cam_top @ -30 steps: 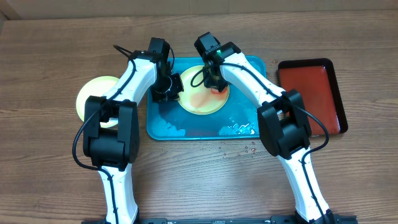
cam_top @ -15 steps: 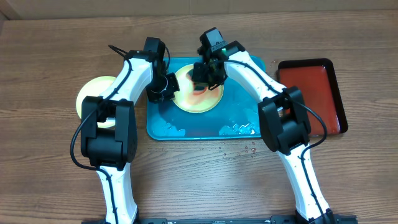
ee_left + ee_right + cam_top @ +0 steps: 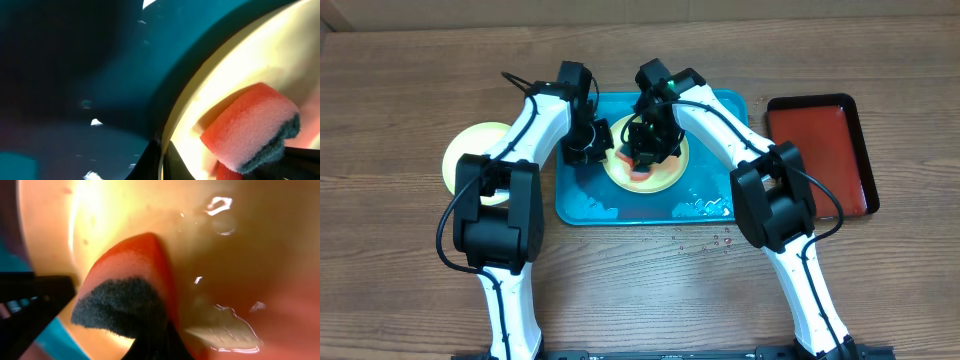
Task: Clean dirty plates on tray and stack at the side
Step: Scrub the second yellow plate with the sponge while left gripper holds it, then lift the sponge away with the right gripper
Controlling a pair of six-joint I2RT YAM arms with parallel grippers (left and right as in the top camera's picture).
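Note:
A yellow-green plate (image 3: 670, 172) lies in the turquoise tray (image 3: 578, 200). My left gripper (image 3: 602, 150) is shut on the plate's left rim, and the left wrist view shows its jaws (image 3: 161, 159) pinching that rim (image 3: 200, 95). My right gripper (image 3: 646, 146) is shut on a pink sponge with a dark scrub side (image 3: 628, 160) and presses it on the plate. The sponge also shows in the left wrist view (image 3: 250, 127) and the right wrist view (image 3: 127, 287), lying on the wet, reddish plate (image 3: 240, 255). A second yellow-green plate (image 3: 470, 152) lies on the table to the left. The pale blue-white plate is out of view.
A smaller red tray with a black rim (image 3: 820, 150) lies at the right. Water and foam (image 3: 702, 208) sit in the turquoise tray's front right part, and a few drops (image 3: 720, 240) lie on the wooden table in front of it.
My right gripper has swept the sponge from the plate's far right side toward its left and front. The plate has shifted slightly. My left gripper has stayed on the rim.

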